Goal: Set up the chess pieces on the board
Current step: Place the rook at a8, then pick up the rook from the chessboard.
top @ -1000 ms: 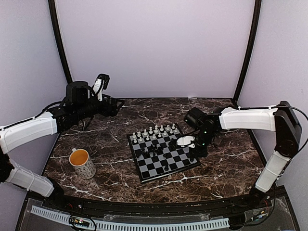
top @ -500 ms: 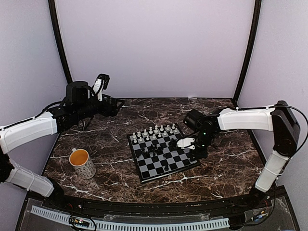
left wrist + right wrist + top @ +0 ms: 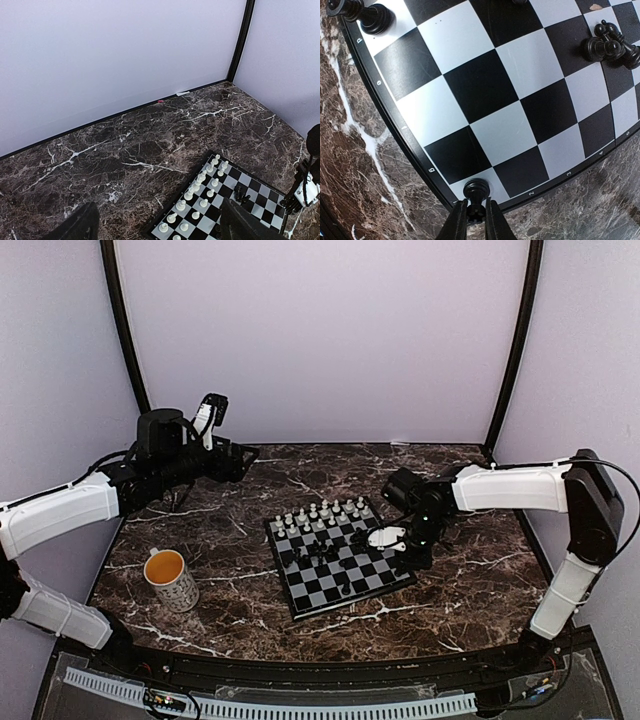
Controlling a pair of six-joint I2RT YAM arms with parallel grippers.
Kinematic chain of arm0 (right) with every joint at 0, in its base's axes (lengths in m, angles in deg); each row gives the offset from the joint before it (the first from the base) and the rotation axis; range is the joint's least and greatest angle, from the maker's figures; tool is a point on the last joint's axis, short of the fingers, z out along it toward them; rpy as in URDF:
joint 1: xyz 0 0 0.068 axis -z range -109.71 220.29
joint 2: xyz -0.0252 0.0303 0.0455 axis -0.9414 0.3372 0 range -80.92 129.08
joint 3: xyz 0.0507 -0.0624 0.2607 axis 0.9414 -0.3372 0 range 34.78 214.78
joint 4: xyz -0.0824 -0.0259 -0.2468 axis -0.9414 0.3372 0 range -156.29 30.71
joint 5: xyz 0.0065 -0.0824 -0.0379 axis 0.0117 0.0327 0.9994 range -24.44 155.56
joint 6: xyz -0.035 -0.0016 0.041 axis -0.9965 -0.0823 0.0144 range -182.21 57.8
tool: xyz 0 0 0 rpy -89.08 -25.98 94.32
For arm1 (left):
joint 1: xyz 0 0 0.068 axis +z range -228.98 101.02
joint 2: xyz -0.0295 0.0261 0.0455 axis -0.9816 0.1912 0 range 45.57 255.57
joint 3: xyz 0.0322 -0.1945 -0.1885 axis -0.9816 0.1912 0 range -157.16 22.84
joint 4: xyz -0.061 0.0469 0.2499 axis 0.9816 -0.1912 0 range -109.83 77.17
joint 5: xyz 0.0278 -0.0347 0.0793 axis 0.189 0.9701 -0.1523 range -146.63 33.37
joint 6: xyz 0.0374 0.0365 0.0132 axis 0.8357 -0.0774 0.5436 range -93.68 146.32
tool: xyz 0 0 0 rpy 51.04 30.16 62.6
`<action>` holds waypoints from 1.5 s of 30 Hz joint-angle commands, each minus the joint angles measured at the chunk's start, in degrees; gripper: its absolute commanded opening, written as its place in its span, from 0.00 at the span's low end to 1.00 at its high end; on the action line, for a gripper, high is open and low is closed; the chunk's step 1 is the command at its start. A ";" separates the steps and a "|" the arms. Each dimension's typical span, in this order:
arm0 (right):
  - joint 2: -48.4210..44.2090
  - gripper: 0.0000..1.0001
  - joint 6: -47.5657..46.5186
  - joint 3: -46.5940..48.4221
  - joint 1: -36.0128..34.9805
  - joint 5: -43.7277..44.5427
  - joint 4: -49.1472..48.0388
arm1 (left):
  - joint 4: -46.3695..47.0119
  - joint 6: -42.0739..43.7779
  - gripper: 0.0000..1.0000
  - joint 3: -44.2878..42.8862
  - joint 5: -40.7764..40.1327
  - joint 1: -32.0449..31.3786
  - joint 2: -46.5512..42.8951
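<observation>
The board (image 3: pixel 325 590) lies mid-table, and white chess pieces (image 3: pixel 325 512) stand in two rows along its far side. Black pieces cluster near its centre (image 3: pixel 320 548), with one near the front (image 3: pixel 345 588). My right gripper (image 3: pixel 407 561) is low over the board's right corner. In the right wrist view this gripper (image 3: pixel 476 212) is shut on the top of a black piece (image 3: pixel 476 189), which stands on a pale corner square of the board (image 3: pixel 485 90). My left gripper (image 3: pixel 245 455) hovers far left at the back. It is open and empty (image 3: pixel 160 204), looking across the table.
A patterned mug (image 3: pixel 170 578) with an orange inside stands on the marble at front left. More black pieces stand at the board's edge (image 3: pixel 372 17) and in a small group (image 3: pixel 610 45). Walls close the table at the back and on both sides.
My right gripper has shifted only slightly at the board's right corner, staying closed on the black piece. The left arm has not moved.
</observation>
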 commanded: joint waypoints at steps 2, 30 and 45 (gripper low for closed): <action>-0.06 0.13 -0.28 -1.13 0.37 1.24 0.85 | -0.79 -0.43 0.86 -1.86 0.74 0.26 -0.46; -1.65 0.34 0.25 -0.43 0.49 1.28 1.51 | -0.79 -0.86 0.86 -2.01 1.34 0.26 -0.43; 7.72 0.44 2.69 22.48 1.16 -5.38 2.28 | -39.08 -25.35 0.99 -36.51 8.19 5.56 15.72</action>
